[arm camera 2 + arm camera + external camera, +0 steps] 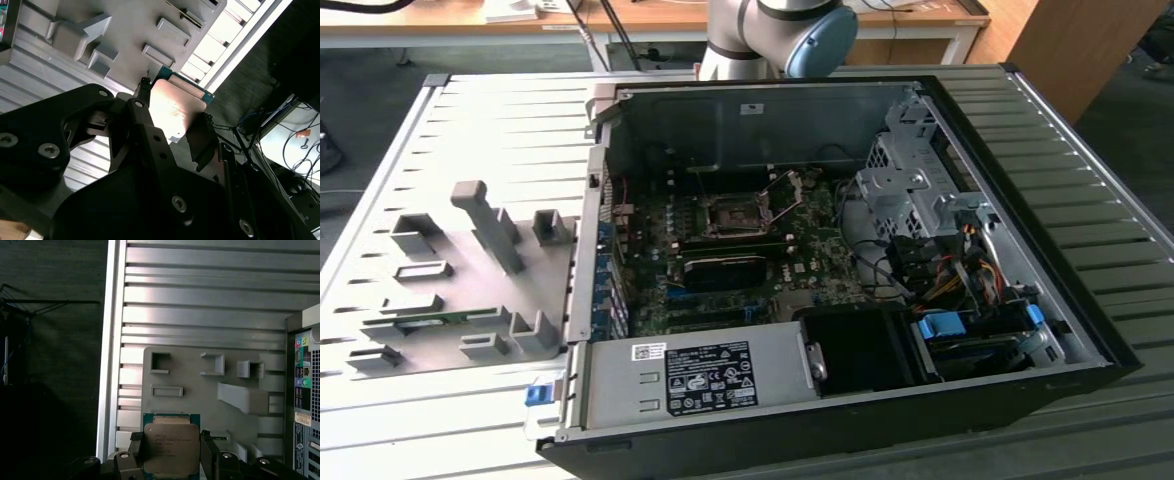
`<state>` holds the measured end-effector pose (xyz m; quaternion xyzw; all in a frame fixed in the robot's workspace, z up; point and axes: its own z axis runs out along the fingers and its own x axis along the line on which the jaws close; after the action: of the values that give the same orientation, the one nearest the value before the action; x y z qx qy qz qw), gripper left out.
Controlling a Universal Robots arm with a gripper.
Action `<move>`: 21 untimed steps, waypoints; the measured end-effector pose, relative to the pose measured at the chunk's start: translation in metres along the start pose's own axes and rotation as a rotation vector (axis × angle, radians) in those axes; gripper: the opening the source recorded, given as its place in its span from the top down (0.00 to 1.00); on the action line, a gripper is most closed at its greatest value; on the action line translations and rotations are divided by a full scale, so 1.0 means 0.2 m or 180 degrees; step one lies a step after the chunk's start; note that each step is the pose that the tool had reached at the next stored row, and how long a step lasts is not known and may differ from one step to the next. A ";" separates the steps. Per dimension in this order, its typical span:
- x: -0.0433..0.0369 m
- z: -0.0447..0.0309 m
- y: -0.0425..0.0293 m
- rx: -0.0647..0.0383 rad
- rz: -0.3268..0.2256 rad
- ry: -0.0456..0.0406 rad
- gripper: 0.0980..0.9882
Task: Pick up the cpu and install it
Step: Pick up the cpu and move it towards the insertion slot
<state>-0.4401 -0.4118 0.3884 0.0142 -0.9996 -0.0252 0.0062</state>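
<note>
The cpu [170, 446], a flat square chip with a silver-grey top plate on a green board, sits between my gripper's [171, 455] two black fingers [134, 452], one on each of two opposite sides. The second wrist view shows the cpu [176, 106] from the other side, with the gripper [172, 125] shut on it. It hangs well above the grey fixture plate [195, 405], clear of its blocks. In the exterior view the motherboard's black socket frame [734, 215] lies inside the open computer case [1014, 300], its metal retaining frame [787, 190] tipped up.
The grey fixture plate [467, 290] with raised blocks lies on the ribbed metal table [494, 120] at the exterior view's left of the case. Drive cages and cables [921, 200] crowd the case's right side, with a power supply [700, 375] at its front. The arm's base [774, 35] stands behind the case.
</note>
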 end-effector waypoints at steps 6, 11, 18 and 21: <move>0.000 -0.037 0.002 0.0000 0.0000 0.0000 0.50; 0.001 -0.069 0.004 0.0000 0.0000 0.0000 0.50; 0.001 -0.116 0.006 0.0000 0.0000 0.0000 0.50; 0.002 -0.138 0.007 0.0000 0.0000 0.0000 0.50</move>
<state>-0.4402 -0.4118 0.4160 0.0141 -0.9996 -0.0253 0.0062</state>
